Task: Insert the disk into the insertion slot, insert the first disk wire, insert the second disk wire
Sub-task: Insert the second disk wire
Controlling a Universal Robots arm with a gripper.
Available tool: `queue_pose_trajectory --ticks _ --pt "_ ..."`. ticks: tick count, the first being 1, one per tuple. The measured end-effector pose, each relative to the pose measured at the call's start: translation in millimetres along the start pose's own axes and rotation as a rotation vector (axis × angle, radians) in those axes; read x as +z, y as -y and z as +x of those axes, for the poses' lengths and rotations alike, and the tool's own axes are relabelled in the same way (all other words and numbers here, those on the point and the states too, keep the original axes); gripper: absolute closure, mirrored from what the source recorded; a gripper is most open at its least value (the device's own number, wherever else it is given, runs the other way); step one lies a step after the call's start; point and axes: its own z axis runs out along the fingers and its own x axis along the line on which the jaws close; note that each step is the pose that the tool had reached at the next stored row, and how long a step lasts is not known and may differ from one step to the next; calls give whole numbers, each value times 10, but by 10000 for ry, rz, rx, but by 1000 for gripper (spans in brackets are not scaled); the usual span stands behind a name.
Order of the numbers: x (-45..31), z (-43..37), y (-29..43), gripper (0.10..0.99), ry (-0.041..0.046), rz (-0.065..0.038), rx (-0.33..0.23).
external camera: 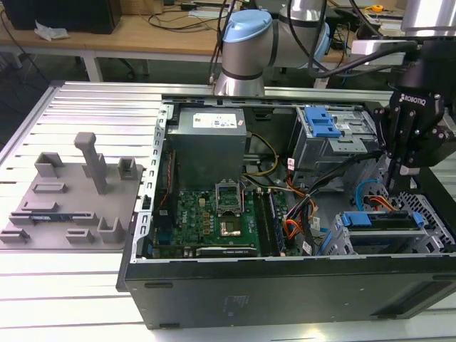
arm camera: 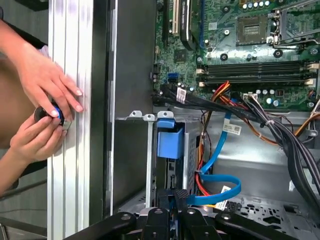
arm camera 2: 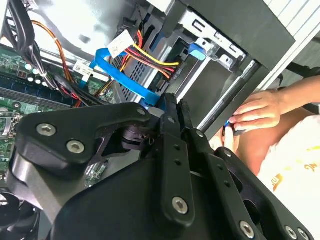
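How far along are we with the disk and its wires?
The disk looks seated in the insertion slot. The pincer sits at its rear, closed on what seems the blue wire. The red, yellow and black wire looks plugged in; I can't see the blue one plugged in yet.

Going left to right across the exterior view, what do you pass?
Grey fixture tray → power supply → motherboard → blue-latched cage → disk in its slot → gripper.
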Motion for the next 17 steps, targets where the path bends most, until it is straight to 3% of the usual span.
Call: queue_pose_trajectory --ticks 1,2,3,4,5,6,8,13,17 --pt "1 0 0 925 75 -23 59" --pt "2 0 -1 925 317 -37 105" --pt "4 3 -1 925 497 -39 116" --pt "7 13 0 925 774 -36 120" --pt "12 22 0 925 946 -34 122" --pt "21 44 0 925 1066 -32 124" --pt "46 102 -2 925 1223 -30 127" --pt "169 355 -8 925 2090 56 164" --pt "222 454 -13 925 2584 71 176"
